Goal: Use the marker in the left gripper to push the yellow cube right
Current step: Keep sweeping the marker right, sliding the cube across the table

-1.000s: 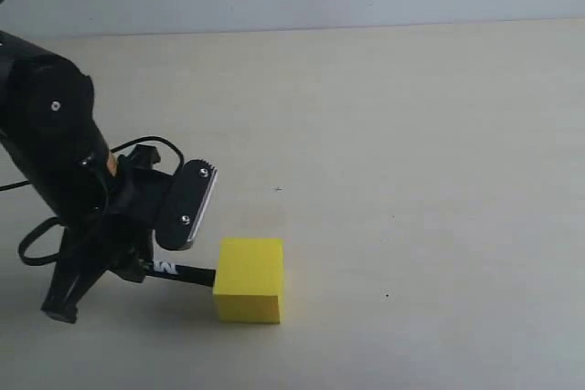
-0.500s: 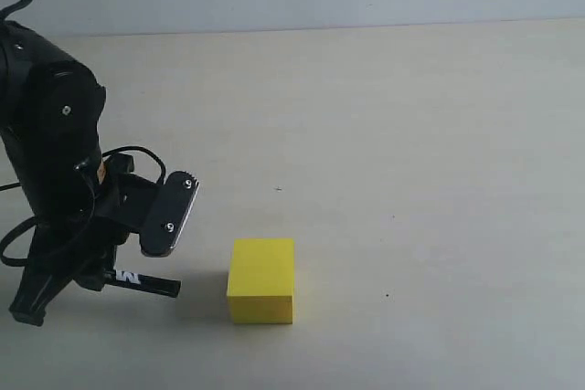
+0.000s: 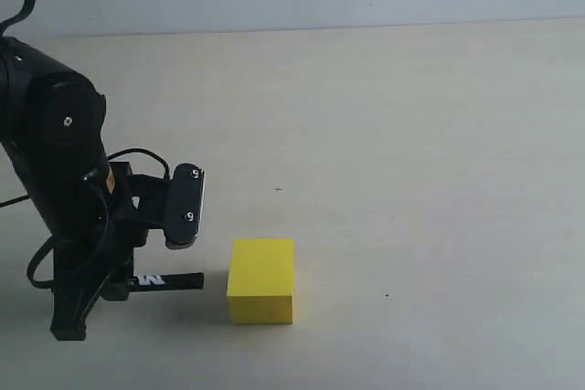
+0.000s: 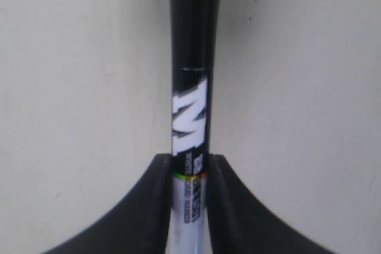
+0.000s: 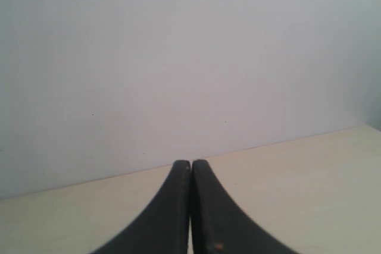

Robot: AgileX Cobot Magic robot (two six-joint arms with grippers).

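The yellow cube (image 3: 261, 280) rests on the beige table (image 3: 411, 134) at the lower middle of the exterior view. To its left, my left gripper (image 3: 128, 273) is shut on the marker (image 3: 170, 279), which lies nearly level just above the table. Its black end points at the cube's left face, with a small gap between them. In the left wrist view the black fingers (image 4: 156, 200) clamp the marker (image 4: 191, 117) on its white barrel below the dark label, and the cube is out of that view. My right gripper (image 5: 190, 165) is shut and holds nothing.
The bulky black left arm (image 3: 50, 143) and its looping cable (image 3: 137, 154) fill the left side of the exterior view. Bare table stretches right of the cube and behind it. The right wrist view faces a pale wall (image 5: 190, 57).
A second ago the marker's end touched the cube, which then slid slightly right. The left arm drew back left, then came right again, leaving a small gap to the cube.
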